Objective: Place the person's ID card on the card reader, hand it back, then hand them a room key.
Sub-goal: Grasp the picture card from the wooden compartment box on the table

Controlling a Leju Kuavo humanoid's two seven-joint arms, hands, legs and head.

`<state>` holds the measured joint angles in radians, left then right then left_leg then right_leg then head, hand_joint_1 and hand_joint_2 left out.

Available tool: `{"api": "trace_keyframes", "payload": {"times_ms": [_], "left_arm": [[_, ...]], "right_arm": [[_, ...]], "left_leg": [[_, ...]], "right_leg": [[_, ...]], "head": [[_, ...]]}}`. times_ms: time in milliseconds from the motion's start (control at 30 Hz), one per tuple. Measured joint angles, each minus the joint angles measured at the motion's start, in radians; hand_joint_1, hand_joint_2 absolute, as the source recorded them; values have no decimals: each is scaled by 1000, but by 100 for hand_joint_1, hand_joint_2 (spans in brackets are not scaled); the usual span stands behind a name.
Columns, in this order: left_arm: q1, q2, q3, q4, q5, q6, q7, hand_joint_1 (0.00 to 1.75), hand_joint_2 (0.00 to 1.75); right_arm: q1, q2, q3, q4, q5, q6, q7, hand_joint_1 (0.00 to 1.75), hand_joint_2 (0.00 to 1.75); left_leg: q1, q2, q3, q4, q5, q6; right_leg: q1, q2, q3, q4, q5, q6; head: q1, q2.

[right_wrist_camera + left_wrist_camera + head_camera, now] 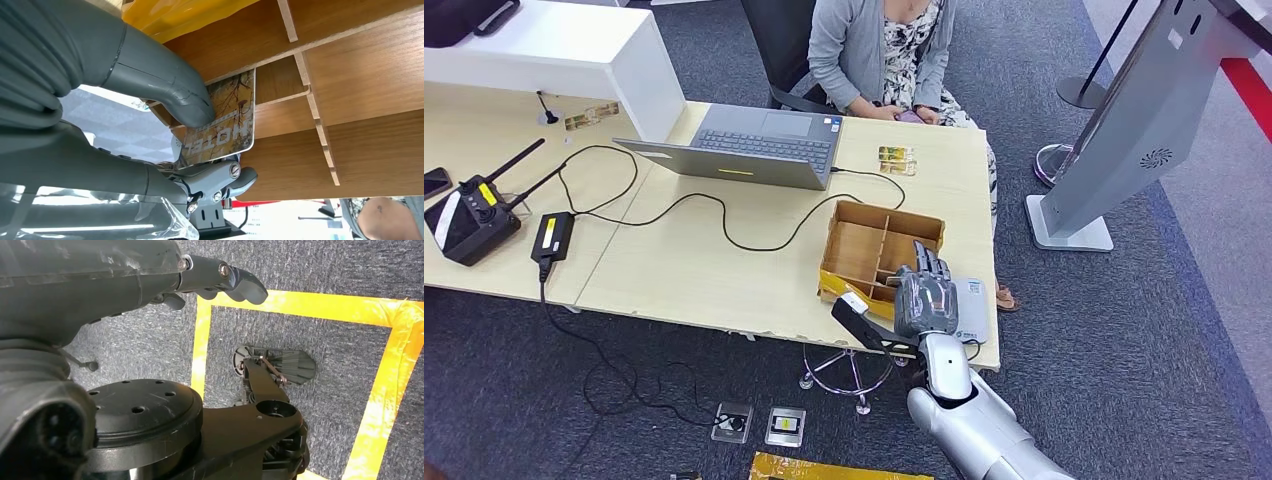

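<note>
My right hand (926, 297) hovers over the near right corner of the wooden divided box (856, 240) on the table. In the right wrist view the thumb (165, 85) and a finger pinch a room key card (225, 122) printed "HOTEL", held just above the box's compartments (370, 70). The grey card reader (972, 310) lies on the table under and beside the hand. A seated person (879, 50) in a grey cardigan faces me across the table. My left hand (220, 280) hangs over the carpet with nothing in it, fingers slightly curled.
A laptop (759, 150) stands open at the table's middle, cables trailing left to a black adapter (552, 237) and a radio unit (469, 215). More cards (896, 158) lie near the person. A grey kiosk (1124, 140) stands right of the table.
</note>
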<state>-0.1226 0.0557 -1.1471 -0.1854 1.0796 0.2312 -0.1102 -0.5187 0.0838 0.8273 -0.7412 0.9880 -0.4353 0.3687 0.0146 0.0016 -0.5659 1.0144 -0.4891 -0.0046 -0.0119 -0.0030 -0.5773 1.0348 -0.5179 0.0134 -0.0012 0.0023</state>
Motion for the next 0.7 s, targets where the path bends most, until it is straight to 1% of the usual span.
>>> {"api": "trace_keyframes", "payload": {"times_ms": [400,600,700], "left_arm": [[0,1,0,0,0,3,0,0,0],[0,1,0,0,-3,11,0,0,0],[1,1,0,0,-5,11,0,0,0]], "right_arm": [[-16,4,0,-3,9,-38,8,175,175],[-52,-6,-2,-53,61,-34,44,175,175],[-83,-16,-2,-85,108,-28,56,175,175]], "left_leg": [[0,0,0,0,0,0],[0,0,0,0,0,0],[0,0,0,0,0,0]], "right_leg": [[0,0,0,0,0,0],[0,0,0,0,0,0],[0,0,0,0,0,0]], "head": [[0,0],[0,0],[0,0]]}}
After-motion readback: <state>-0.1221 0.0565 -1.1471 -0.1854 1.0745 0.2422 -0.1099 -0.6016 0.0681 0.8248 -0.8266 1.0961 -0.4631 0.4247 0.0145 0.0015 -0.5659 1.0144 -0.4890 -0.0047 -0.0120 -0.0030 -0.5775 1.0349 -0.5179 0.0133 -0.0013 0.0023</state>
